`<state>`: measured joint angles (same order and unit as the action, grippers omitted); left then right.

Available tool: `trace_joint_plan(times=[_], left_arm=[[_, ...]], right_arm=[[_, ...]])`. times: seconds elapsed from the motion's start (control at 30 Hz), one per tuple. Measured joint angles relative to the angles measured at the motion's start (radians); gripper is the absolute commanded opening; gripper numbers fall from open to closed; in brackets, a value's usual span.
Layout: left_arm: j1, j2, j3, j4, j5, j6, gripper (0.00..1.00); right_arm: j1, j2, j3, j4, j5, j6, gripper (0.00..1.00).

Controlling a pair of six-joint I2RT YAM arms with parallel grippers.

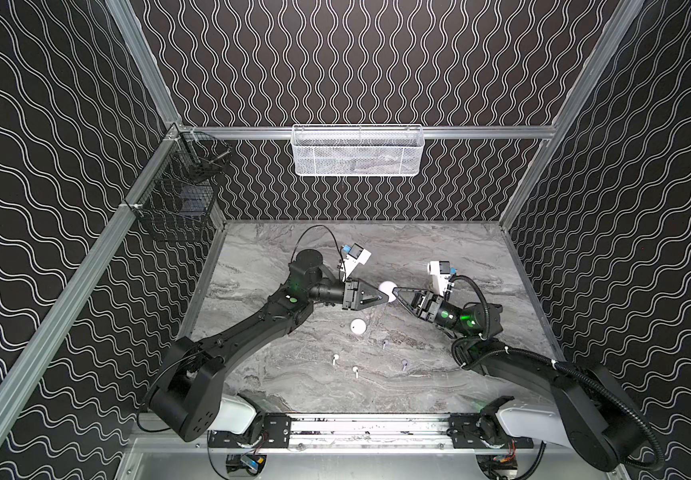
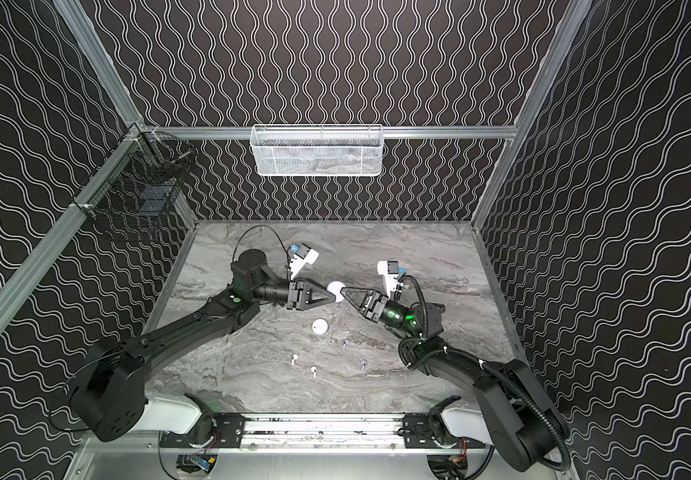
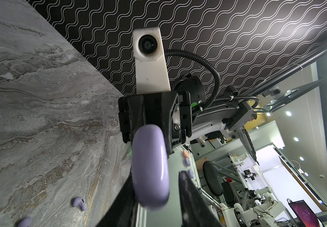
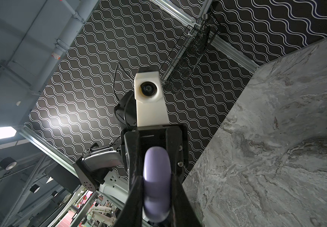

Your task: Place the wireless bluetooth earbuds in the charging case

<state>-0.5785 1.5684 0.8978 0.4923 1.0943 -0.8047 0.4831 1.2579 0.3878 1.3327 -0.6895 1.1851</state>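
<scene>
Above mid-table, the right gripper [image 1: 396,292] is clamped on a round lavender charging case [image 4: 156,182]. The left gripper [image 1: 385,296] straddles the same case, one finger [image 3: 186,188] standing clear of it. Four earbuds [image 1: 355,370], two white and two lavender, lie loose on the marble table [image 1: 439,257] at six o'clock from it, beyond a white case [image 1: 358,326].
</scene>
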Motion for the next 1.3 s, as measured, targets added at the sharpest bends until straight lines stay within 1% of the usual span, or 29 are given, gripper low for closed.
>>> trace_joint_plan(times=[0.1,0.27,0.4,0.47,0.7,1.0,1.1,1.2,1.27,1.3], left_arm=[[0.000,0.000,0.000,-0.001,0.001,0.000,0.33],[0.000,0.000,0.000,-0.002,0.002,0.000,0.36],[0.003,0.000,0.000,-0.002,0.006,0.000,0.37],[0.005,0.000,0.000,-0.002,0.009,0.000,0.34],[0.008,0.003,-0.002,0.008,0.010,-0.015,0.30],[0.009,0.003,-0.005,0.007,0.005,-0.029,0.29],[0.010,0.003,-0.006,0.007,0.005,-0.029,0.25],[0.010,0.003,-0.008,0.007,0.003,-0.034,0.16],[0.011,0.002,-0.008,0.007,0.002,-0.033,0.11],[0.011,0.002,-0.008,0.007,0.002,-0.033,0.09]], right_arm=[[0.000,0.000,0.000,0.000,-0.001,0.000,0.10],[0.005,0.002,0.000,0.000,0.000,0.000,0.10],[0.008,0.000,-0.006,0.000,0.000,-0.006,0.10],[0.011,-0.005,-0.008,-0.003,0.002,-0.008,0.10],[0.020,-0.010,-0.009,-0.011,0.009,-0.019,0.10],[0.027,0.009,-0.008,0.004,0.015,-0.019,0.10],[0.029,0.012,-0.008,0.007,0.018,-0.019,0.10],[0.031,0.011,-0.008,0.007,0.022,-0.026,0.11],[0.031,0.008,-0.009,0.007,0.024,-0.031,0.17],[0.031,0.007,-0.010,0.007,0.026,-0.034,0.23]])
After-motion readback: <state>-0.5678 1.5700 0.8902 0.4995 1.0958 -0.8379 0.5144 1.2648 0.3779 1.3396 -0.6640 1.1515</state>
